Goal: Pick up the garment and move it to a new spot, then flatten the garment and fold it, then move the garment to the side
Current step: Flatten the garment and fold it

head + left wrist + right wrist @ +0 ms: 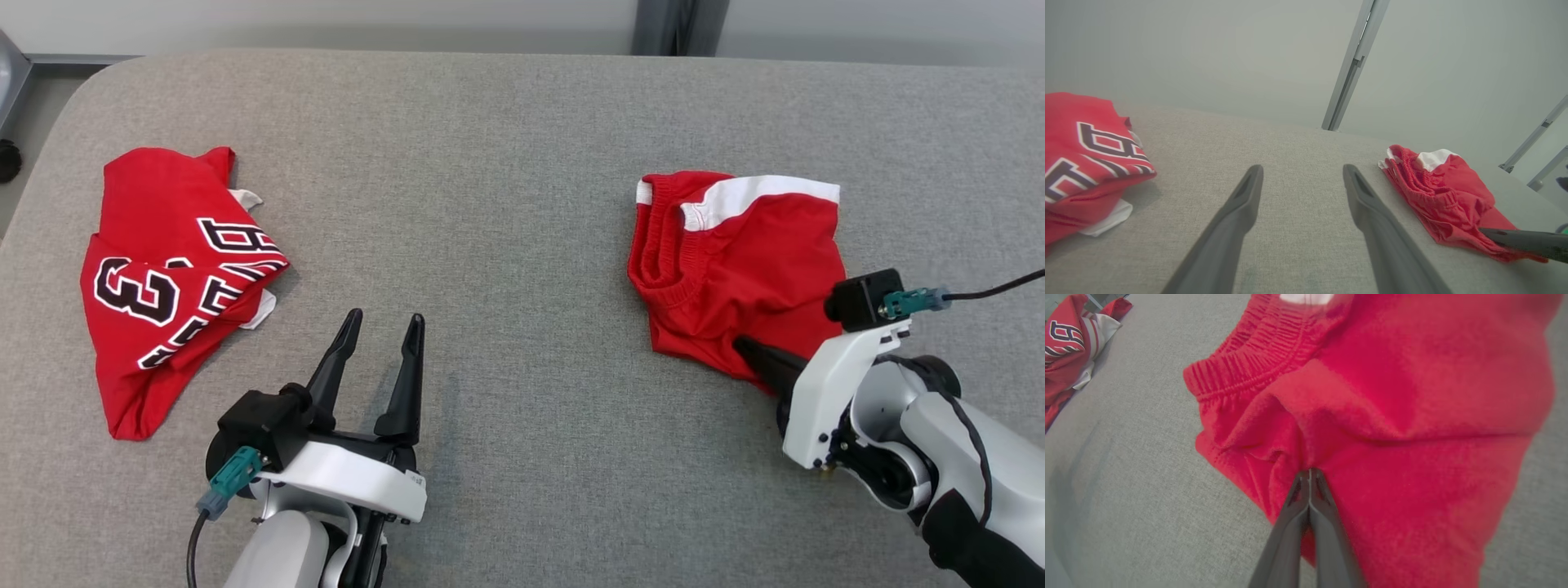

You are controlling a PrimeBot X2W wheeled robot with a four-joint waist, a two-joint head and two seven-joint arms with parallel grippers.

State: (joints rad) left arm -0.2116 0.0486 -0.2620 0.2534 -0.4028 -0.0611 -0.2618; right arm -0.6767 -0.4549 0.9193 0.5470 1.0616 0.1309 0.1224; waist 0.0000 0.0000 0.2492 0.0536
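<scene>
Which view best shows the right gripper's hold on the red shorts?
The right wrist view: the right gripper shuts its fingers where the red shorts pucker. The head view shows the whole shorts but renders the fingers as one dark shape; the left wrist view sees them side-on at the hem.

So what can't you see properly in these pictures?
1. Head view: the near corner of the red shorts is hidden under the right hand and its wrist.
2. Right wrist view: the shut fingers hide how much cloth they pinch, and the top edge cuts off the white stripe.
3. Head view: the red jersey is folded over its lettering; only a 3 reads clearly.
4. Left wrist view: the left edge cuts off the jersey.
</scene>
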